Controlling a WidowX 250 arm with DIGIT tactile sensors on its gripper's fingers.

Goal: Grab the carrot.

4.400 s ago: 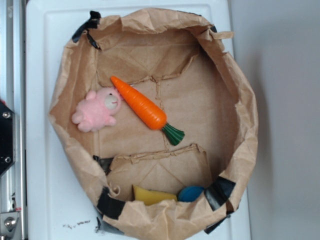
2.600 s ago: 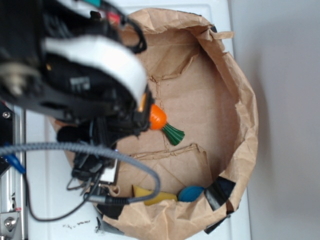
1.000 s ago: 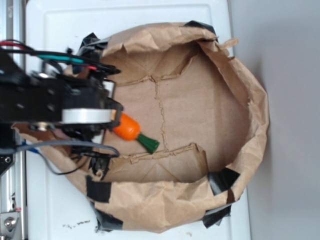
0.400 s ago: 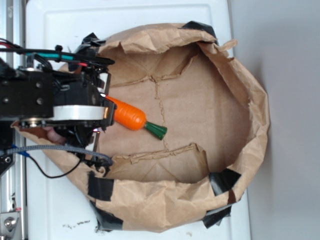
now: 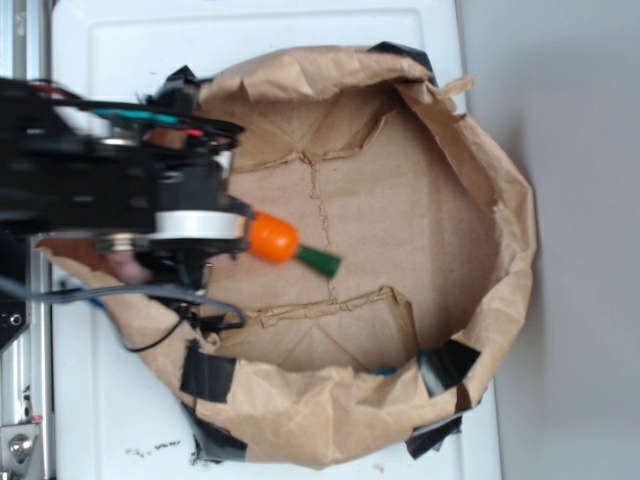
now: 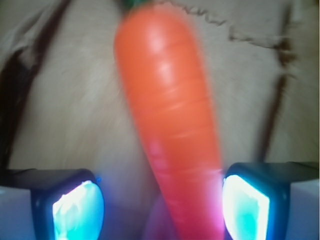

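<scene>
We are seeing the gripper (image 6: 162,205) with its fingers (image 6: 247,205) spread apart, the right one touching the carrot (image 6: 170,120) lying between them. The carrot's green top is pointing right across the brown paper bag (image 5: 480,180) on the white tray (image 5: 120,60).

The arm (image 5: 100,200) is a blocky black body, blurred in the exterior view, with a broad white band (image 5: 195,224) wrapped round it just beside the carrot (image 5: 272,238). On the far side of the band from the carrot's green top, thin red and teal wires (image 5: 150,118) run along the arm's upper edge, and a black cable (image 5: 165,335) and a grey one loop out below it. In the wrist view the gripper (image 6: 160,205) shows two dark, rounded fingertips (image 6: 250,200), one on each side of the carrot, whose inner faces glow bright cyan, with pale grey blocks at the frame's lower corners.
</scene>
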